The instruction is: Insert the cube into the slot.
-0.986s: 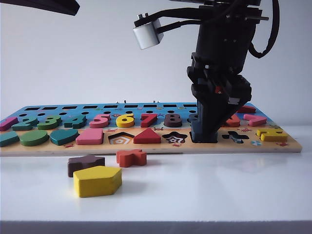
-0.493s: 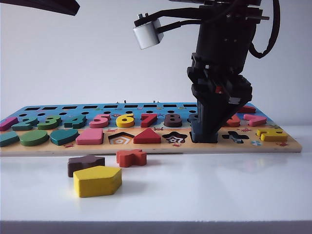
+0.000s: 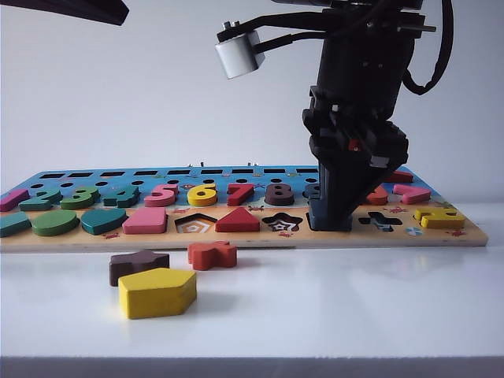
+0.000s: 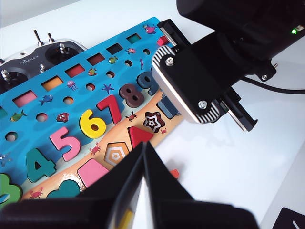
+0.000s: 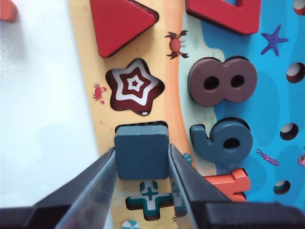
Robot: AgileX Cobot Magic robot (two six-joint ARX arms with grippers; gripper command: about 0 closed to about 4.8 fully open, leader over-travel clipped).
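The right pincer (image 5: 143, 164) grips the flat navy-blue square wooden cube (image 5: 142, 153) by two opposite sides, the cube sitting in the square slot (image 3: 329, 223) of the colourful wooden puzzle board (image 3: 236, 236), just beside the board's star-shaped cut-out (image 5: 135, 89). The left pincer (image 4: 144, 157), fingers pressed together with nothing held, hovers above the board, over the white bench (image 3: 331, 299).

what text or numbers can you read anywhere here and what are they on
"AGILEX" in small print on the grey remote controller behind the puzzle board.
"4" teal, "5" pink, "6" yellow, "7" red, "8" brown: number pieces seated in the board.
"9" blue, beside the right gripper holding the cube.
"2" and "3" green, at the left end of the board.
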